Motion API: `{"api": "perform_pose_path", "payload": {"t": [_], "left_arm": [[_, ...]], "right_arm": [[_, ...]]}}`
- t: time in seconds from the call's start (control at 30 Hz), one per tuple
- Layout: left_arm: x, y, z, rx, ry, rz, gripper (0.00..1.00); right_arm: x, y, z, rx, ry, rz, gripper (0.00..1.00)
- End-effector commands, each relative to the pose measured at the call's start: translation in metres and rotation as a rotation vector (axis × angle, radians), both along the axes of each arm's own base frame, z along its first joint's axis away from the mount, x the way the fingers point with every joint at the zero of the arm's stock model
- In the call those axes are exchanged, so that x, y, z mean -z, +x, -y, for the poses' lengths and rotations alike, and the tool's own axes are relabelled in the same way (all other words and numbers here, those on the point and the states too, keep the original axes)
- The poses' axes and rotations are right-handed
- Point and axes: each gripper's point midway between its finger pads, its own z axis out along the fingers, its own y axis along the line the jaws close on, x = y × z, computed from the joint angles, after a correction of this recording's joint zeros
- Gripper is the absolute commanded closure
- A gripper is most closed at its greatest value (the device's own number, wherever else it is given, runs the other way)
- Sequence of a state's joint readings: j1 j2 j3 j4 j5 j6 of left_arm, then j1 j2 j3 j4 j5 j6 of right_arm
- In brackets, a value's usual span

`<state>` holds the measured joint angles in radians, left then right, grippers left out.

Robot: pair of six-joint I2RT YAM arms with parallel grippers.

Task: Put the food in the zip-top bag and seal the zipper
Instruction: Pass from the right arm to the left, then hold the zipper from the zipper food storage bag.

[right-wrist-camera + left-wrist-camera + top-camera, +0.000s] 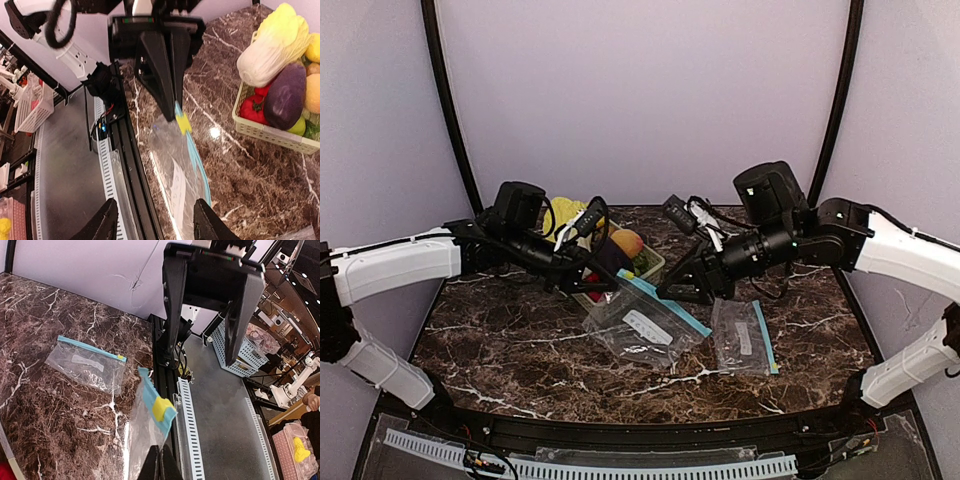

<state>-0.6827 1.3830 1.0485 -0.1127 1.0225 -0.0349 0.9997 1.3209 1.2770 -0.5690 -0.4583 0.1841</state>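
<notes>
The clear zip-top bag with a blue zipper hangs above the table's middle, held by one end. My left gripper is shut on its edge just below the yellow slider. In the top view that left gripper stands by the basket. My right gripper is open, and the zip-top bag hangs between and beyond its fingers, untouched. The food sits in the basket: a purple eggplant, an orange peach and a green fruit.
The cream basket also holds a pale cabbage and a red tomato. A second clear bag lies flat to the right. The table's black front rail runs along the near edge, well in front of the right gripper.
</notes>
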Motion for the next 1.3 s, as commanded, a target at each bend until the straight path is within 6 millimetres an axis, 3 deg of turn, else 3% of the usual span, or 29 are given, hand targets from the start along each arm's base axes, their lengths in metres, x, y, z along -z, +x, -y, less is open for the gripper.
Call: {"api": "perform_pose_path", "payload": {"t": [0.0, 0.2, 0.5, 0.67, 1.27], "left_arm": [[0.005, -0.006, 0.005, 0.026, 0.037, 0.026, 0.99], [0.009, -0.01, 0.009, 0.041, 0.051, 0.023, 0.99], [0.006, -0.013, 0.009, 0.055, 0.046, 0.023, 0.99], [0.005, -0.015, 0.008, 0.06, 0.045, 0.025, 0.99], [0.002, -0.021, 0.009, 0.08, 0.043, 0.035, 0.99]], "right_arm": [[-0.043, 0.021, -0.016, 0.046, 0.17, 0.157, 0.54], [-0.027, 0.019, -0.039, -0.007, 0.142, 0.16, 0.62], [-0.014, 0.02, -0.051, -0.043, 0.15, 0.183, 0.69], [-0.01, 0.02, -0.054, -0.06, 0.147, 0.18, 0.74], [0.011, 0.026, -0.048, -0.077, 0.13, 0.131, 0.76]]}}
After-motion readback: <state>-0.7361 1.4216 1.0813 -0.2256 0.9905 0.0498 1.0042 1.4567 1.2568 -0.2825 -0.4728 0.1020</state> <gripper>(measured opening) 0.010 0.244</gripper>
